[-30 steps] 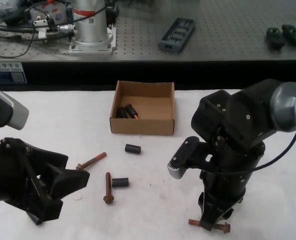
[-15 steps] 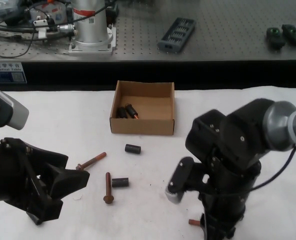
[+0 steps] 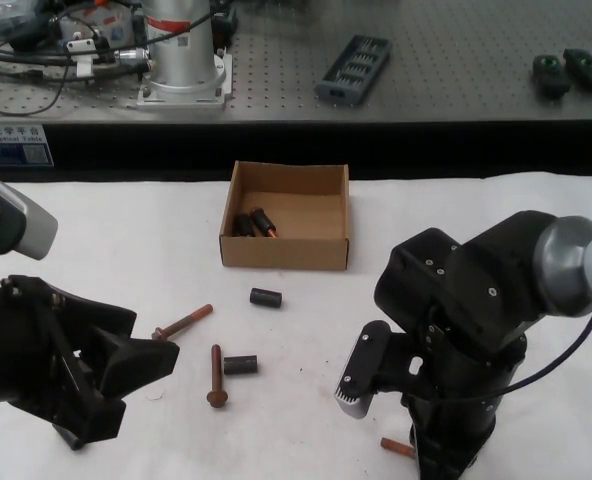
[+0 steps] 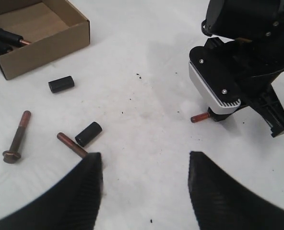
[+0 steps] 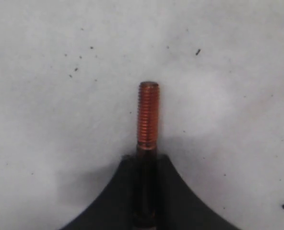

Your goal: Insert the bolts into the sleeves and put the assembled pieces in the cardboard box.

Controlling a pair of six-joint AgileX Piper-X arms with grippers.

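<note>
**Right arm clamps a bolt while the left stands open**

We see the right end effector (image 3: 434, 458) closed on a bolt (image 5: 147, 112). Its two fingers press against the shank, and the threaded copper tip juts out past the fingertips above the white table (image 3: 96, 230). Whether the bolt touches the cloth we cannot tell.

The left end effector (image 4: 144, 163) hangs wide open with nothing between its fingers, well apart from the right one. Just ahead of one of its fingers lies a second bolt (image 4: 71, 144), partly hidden by that finger, with a black sleeve (image 4: 88, 134) just beside it. A third bolt (image 4: 16, 138) lies near them, to the outer side, its hexagonal head turned toward the left end effector. Another sleeve (image 4: 61, 85) lies farther out, toward the cardboard box (image 4: 46, 48).

The cardboard box stands well beyond both end effectors, roughly between them. It holds dark assembled pieces (image 3: 254, 224) in the corner on the left end effector's side.
</note>
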